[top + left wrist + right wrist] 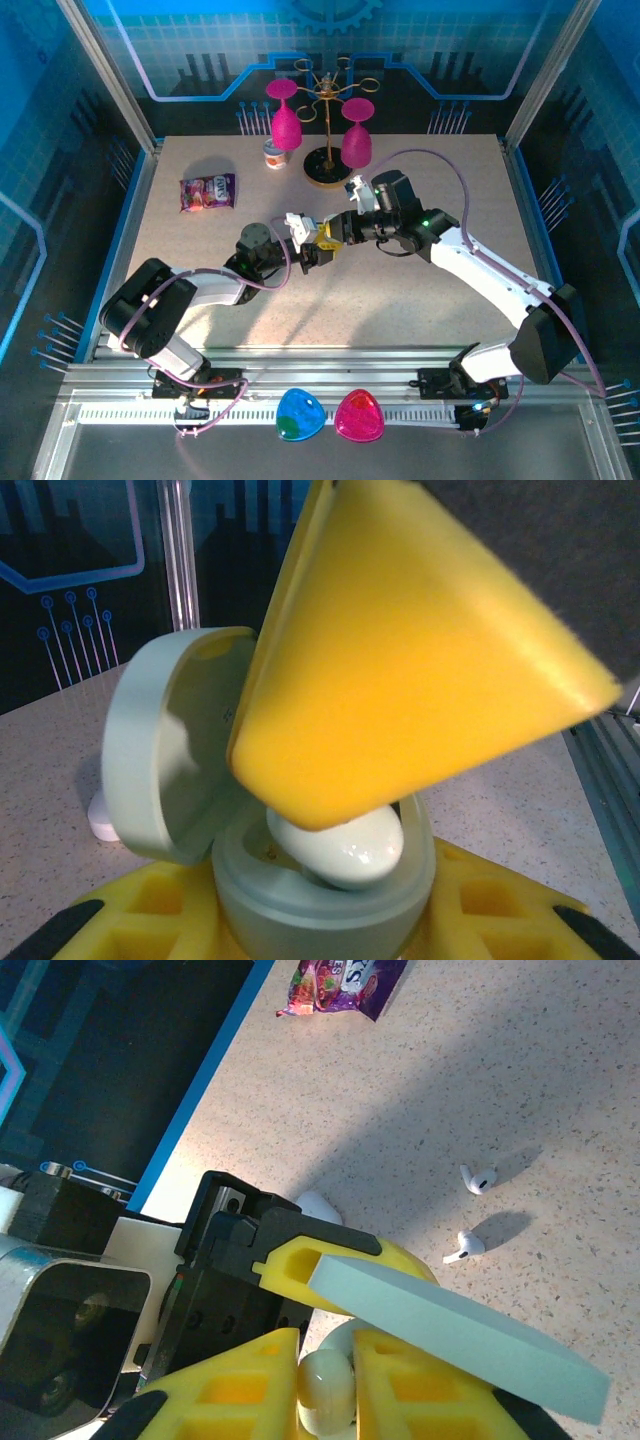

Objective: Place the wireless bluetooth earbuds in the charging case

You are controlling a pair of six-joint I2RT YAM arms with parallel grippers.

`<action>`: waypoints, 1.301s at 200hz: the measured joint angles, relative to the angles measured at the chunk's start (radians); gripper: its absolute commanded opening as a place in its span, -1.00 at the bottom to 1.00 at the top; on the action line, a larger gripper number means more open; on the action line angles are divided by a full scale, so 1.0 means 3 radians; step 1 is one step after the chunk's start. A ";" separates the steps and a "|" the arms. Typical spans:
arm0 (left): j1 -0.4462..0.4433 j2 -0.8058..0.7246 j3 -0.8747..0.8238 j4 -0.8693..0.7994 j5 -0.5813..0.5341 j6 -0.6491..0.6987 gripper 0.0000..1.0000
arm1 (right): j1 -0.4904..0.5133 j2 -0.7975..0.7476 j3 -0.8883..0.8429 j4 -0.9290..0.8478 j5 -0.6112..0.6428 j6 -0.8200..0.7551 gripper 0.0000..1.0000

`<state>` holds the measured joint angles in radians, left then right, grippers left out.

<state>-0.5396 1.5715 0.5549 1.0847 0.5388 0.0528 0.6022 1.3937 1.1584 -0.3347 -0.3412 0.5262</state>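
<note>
A mint charging case stands upright with its lid swung open, and my left gripper is shut on its base. A pale glossy earbud rests in the case's well, under a yellow finger of my right gripper. In the right wrist view my right gripper is opening around that earbud, with the open lid edge-on just above. Two more white earbuds lie loose on the table beyond. Both grippers meet mid-table.
A small white object lies behind the left gripper. A purple candy bag is at the back left, with a small cup and a gold rack hung with pink glasses at the back. Blue and pink shapes sit by the near rail.
</note>
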 measured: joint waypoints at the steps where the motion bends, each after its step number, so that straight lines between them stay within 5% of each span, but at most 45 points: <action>1: 0.0000 0.0000 0.0000 0.0000 0.0000 0.0000 -0.43 | 0.0000 0.0000 0.0000 -0.0001 -0.0001 -0.0006 -0.50; 58: 0.0000 0.0000 0.0000 -0.0056 -0.0011 0.0000 -0.43 | 0.0050 -0.0018 0.0008 -0.0028 0.0064 -0.0033 -0.10; 129: -0.0003 -0.0003 0.0000 0.0019 -0.0010 -0.0001 -0.43 | 0.0065 -0.0270 0.0008 -0.0113 0.0267 -0.0111 0.11; 202: -0.0003 0.0001 -0.0008 0.0177 0.0031 0.0031 -0.44 | 0.0045 -0.0645 0.0008 -0.0113 0.0566 -0.0212 0.16; 260: -0.0003 0.0001 -0.0122 0.0336 0.0126 0.0249 -0.44 | -0.0058 -0.0217 0.0392 -0.0524 0.0805 -0.0209 0.08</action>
<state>-0.5404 1.5719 0.5182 1.1854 0.5766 0.1276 0.5846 1.3285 1.2758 -0.4919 -0.0998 0.4637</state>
